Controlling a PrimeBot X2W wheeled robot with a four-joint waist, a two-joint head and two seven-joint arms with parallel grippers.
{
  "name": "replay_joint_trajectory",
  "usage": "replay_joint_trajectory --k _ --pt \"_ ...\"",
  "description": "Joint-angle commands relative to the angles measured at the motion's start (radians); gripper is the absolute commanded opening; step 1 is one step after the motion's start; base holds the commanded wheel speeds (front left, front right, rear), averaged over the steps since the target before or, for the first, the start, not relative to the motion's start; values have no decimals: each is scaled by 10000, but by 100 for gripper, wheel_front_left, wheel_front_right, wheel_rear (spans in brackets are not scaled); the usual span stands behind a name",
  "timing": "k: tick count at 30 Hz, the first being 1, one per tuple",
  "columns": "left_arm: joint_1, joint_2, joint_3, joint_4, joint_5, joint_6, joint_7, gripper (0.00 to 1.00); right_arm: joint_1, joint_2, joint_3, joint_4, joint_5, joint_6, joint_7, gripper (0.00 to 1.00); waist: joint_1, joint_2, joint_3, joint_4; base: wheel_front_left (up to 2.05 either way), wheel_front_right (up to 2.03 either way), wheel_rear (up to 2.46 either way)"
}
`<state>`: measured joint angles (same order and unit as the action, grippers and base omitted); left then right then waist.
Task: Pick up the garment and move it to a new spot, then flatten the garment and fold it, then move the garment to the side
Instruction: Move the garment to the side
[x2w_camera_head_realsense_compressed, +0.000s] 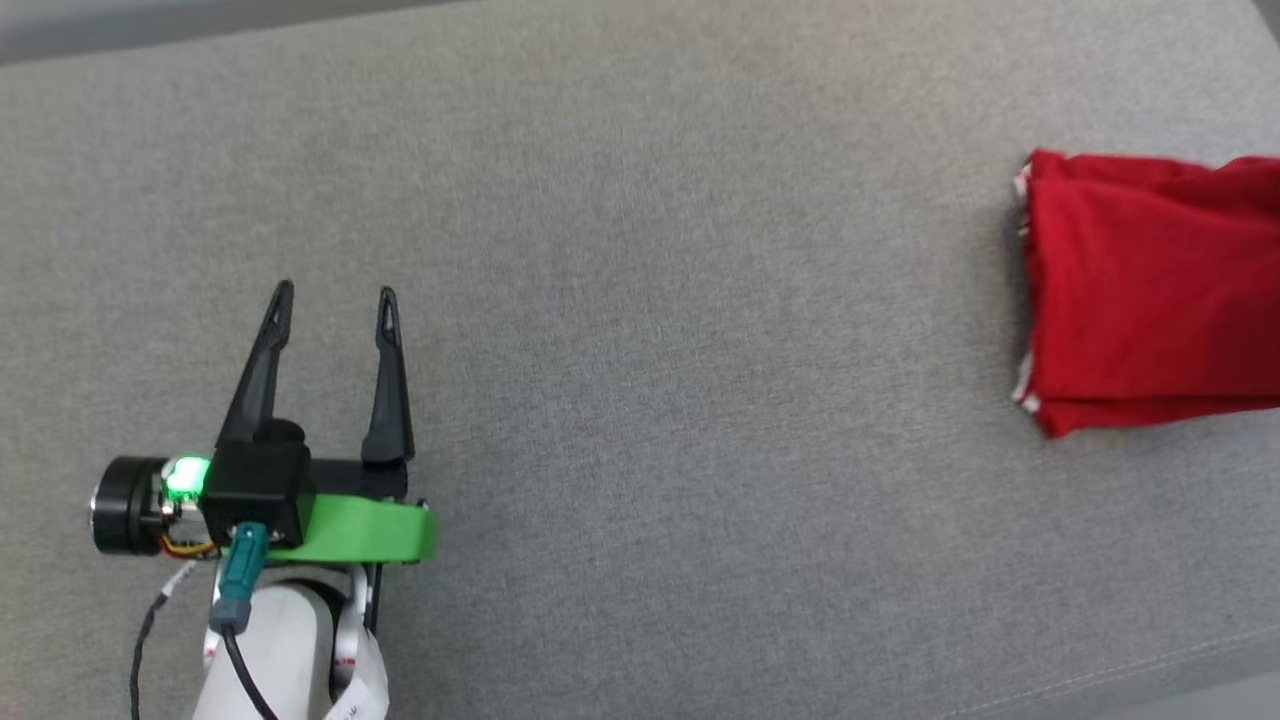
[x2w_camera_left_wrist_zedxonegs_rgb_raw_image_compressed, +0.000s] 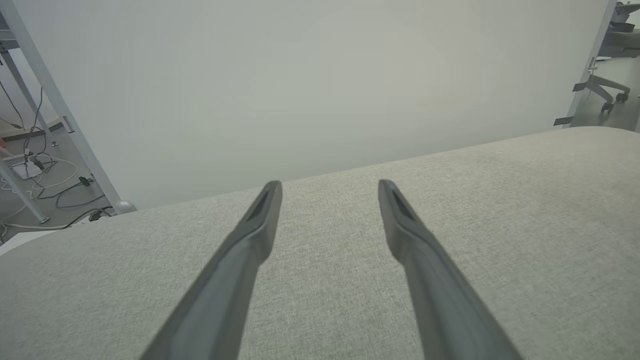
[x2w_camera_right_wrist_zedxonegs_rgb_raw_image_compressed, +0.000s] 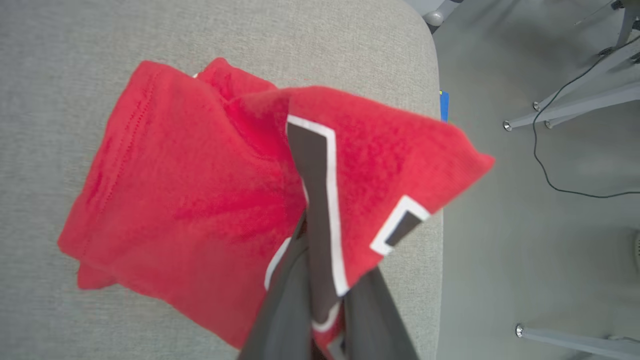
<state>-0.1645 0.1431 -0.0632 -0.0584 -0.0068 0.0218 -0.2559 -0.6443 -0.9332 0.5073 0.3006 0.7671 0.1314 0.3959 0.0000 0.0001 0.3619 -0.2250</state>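
Observation:
The garment (x2w_camera_head_realsense_compressed: 1150, 290) is a folded red bundle at the far right of the grey cloth surface (x2w_camera_head_realsense_compressed: 640, 250) in the head view, cut off by the frame edge. In the right wrist view the garment (x2w_camera_right_wrist_zedxonegs_rgb_raw_image_compressed: 190, 190) shows black white-outlined numerals, and one edge is lifted and pinched between the fingers of my right gripper (x2w_camera_right_wrist_zedxonegs_rgb_raw_image_compressed: 325, 270), which is shut on it. That lifted corner reaches past the surface's edge. My left gripper (x2w_camera_head_realsense_compressed: 335, 295) stands open at the lower left, far from the garment, with nothing between its fingers; the left wrist view shows it (x2w_camera_left_wrist_zedxonegs_rgb_raw_image_compressed: 330, 187) over bare cloth.
The surface's rounded edge (x2w_camera_right_wrist_zedxonegs_rgb_raw_image_compressed: 435, 150) runs just right of the garment, with grey floor, metal legs (x2w_camera_right_wrist_zedxonegs_rgb_raw_image_compressed: 575, 107) and a cable (x2w_camera_right_wrist_zedxonegs_rgb_raw_image_compressed: 550, 165) beyond. A pale wall (x2w_camera_left_wrist_zedxonegs_rgb_raw_image_compressed: 320, 75) stands behind the far edge. Cables (x2w_camera_left_wrist_zedxonegs_rgb_raw_image_compressed: 40, 170) lie on the floor at the left.

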Motion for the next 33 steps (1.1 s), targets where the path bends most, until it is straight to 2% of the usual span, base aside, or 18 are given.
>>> replay_joint_trajectory --k 1,5,12,19,20,21,27,33 --pt "-253 115 20 -109 120 10 -59 100 -303 -14 -135 296 -139 -7 -12 0 0 -1 1084 134 0 0 0" --pt "-593 181 -19 -372 171 67 -59 100 -851 -168 -532 1360 -608 -7 -125 0 0 -1 1694 314 0 0 0" --pt "-916 340 29 -621 126 144 -59 100 -1815 -24 -1242 2975 -1540 -7 -743 0 0 -1 2309 417 0 0 0" --pt "-959 419 29 -620 98 228 -59 100 -2338 580 -1680 3987 -2057 -7 -1328 1 0 -1 2341 393 0 0 0" --pt "-945 415 9 -613 108 254 -59 100 -2368 687 -1731 4137 -2122 -7 -1397 68 0 -1 2289 387 0 0 0" --pt "-926 414 -2 -606 114 274 -59 100 -2389 766 -1777 4246 -2164 -7 -1454 100 0 -1 2246 380 0 0 0" --pt "-833 401 -53 -455 39 327 -59 100 -2446 945 -2273 4621 -2635 -7 -2592 100 0 -1 1732 500 0 0 0" --pt "-462 317 -62 -281 -75 393 -59 100 -2299 1265 -3014 4338 -3389 -7 -4735 100 0 -1 930 768 0 0 0"
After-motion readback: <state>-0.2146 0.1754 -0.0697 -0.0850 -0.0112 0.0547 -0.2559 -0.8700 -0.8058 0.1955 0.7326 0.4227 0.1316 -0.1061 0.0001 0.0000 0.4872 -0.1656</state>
